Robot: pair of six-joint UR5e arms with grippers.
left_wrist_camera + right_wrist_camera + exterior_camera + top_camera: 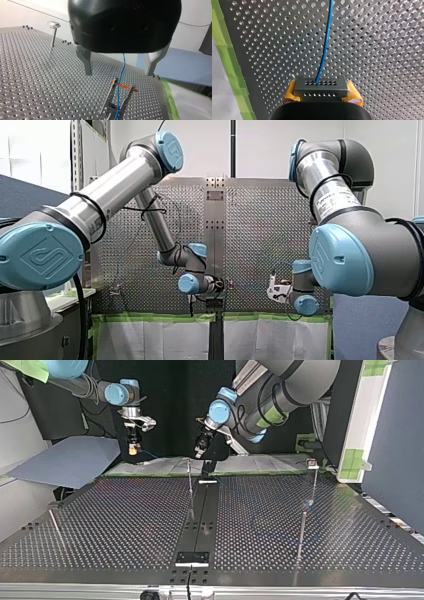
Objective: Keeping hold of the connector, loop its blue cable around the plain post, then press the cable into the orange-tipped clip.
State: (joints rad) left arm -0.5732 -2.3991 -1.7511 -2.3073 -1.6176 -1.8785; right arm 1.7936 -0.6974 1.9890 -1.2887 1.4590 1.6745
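Thin blue cable [325, 45], its dark perforated connector [320, 86] clamped in my right gripper [322, 94], seems seated in the orange-tipped metal clip [109, 96] beneath my open, empty left gripper [119, 73].

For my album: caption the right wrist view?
Yellow-padded right gripper holds a dark rectangular connector; its blue cable crosses perforated metal table.

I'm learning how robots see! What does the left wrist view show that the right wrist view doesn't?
Only the left wrist view: my left tool, open, with the orange-tipped clip ahead of it, the blue cable running between its prongs, and a post farther off. Only the right wrist view: the connector, gripped between my right tool's yellow pads. Both: the blue cable and the perforated table.
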